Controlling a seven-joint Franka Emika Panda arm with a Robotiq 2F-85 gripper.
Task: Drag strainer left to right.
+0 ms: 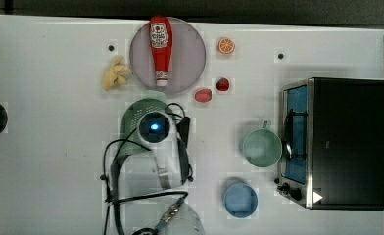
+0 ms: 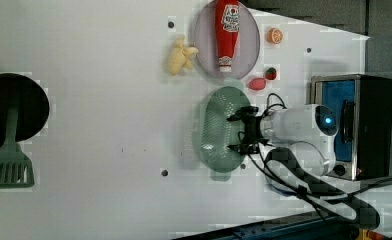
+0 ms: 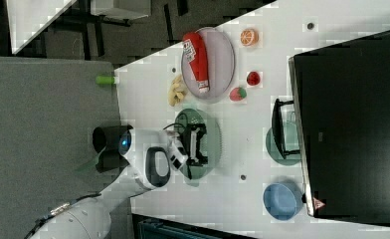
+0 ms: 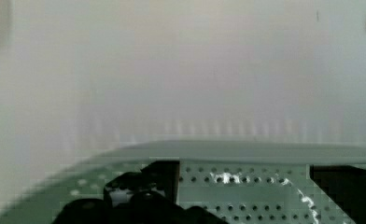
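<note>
The strainer (image 2: 214,130) is a pale mint-green oval with a dotted bottom, lying on the white table below the plate in the left view. My gripper (image 2: 237,132) reaches down into its bowl and stands open, with the two black fingers spread along the strainer's length. The right view has the same open gripper (image 3: 198,144) inside the strainer (image 3: 214,142). In the wrist view the perforated bottom (image 4: 246,186) lies between the two dark fingers (image 4: 134,196). In the top view my arm covers most of the strainer (image 1: 133,117).
A grey plate (image 1: 190,58) carrying a ketchup bottle (image 1: 160,46) sits behind the strainer, beside a banana (image 1: 115,73) and small toy fruits (image 1: 203,95). At the top view's right stand a green mug (image 1: 262,147), a blue cup (image 1: 240,199) and a toaster oven (image 1: 347,142).
</note>
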